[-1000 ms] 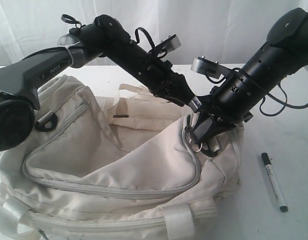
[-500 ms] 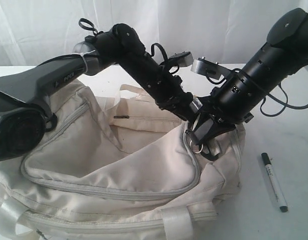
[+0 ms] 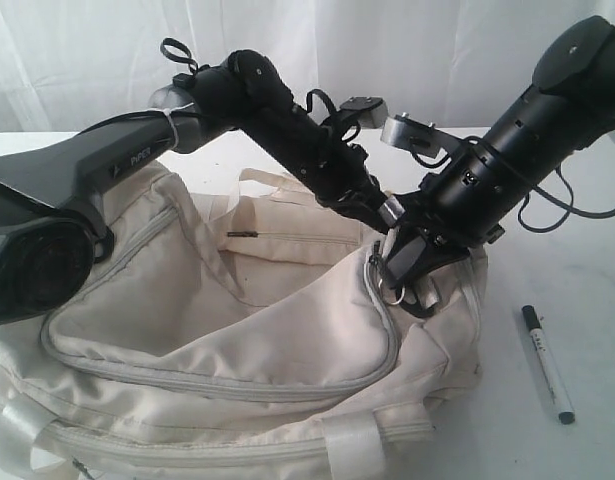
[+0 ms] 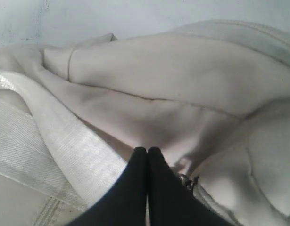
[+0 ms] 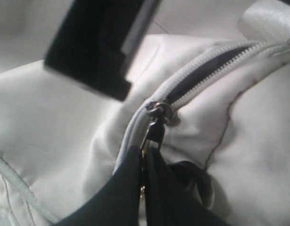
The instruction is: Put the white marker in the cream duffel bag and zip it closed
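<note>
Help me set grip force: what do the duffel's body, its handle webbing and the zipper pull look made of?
The duffel body: soft matte woven cloth, likely canvas or polyester; it creases and slumps. The handle webbing: glossy ribbed synthetic webbing, probably nylon. The zipper pull: looks like metal, with a dull glint.

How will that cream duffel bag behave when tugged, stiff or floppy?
Probably floppy: the cream duffel bag sags in deep folds, mouth slumped open. It would likely bunch toward a pull; fabric puckers around the right gripper at the zipper pull. The shiny webbing handle may slip.
</note>
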